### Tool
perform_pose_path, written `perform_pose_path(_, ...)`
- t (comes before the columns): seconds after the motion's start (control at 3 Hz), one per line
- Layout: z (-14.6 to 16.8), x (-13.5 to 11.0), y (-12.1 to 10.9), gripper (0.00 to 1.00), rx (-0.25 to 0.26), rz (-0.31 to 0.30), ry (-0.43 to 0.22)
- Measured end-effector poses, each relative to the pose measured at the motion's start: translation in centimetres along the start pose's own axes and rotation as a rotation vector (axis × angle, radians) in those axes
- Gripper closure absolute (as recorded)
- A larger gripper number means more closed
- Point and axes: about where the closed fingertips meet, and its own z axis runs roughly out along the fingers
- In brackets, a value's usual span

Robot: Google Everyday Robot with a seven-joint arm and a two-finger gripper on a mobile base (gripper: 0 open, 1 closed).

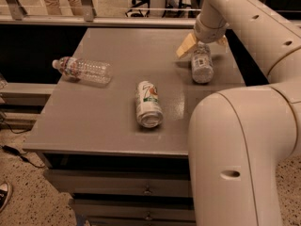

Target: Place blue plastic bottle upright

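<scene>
The blue plastic bottle [202, 66] lies on its side at the back right of the grey table [108, 121], with its base towards the camera and its white label up. My gripper [203, 44] reaches down from the arm at the top right and is open. Its tan fingers [186, 46] stand on either side of the bottle's far cap end. The cap is hidden under the gripper.
A white-green drink can [148, 104] lies on its side mid-table. A clear ribbed bottle [83, 69] lies at the left. My arm's large white body [240, 164] fills the lower right. Drawers [131, 187] sit under the table front. A railing runs behind.
</scene>
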Motion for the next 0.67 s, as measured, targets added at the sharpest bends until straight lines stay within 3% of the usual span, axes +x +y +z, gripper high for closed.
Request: perform_pose_path(0.67, -0.95, 0.64, -0.27, 0.66, 0.001, 0.016, 0.003)
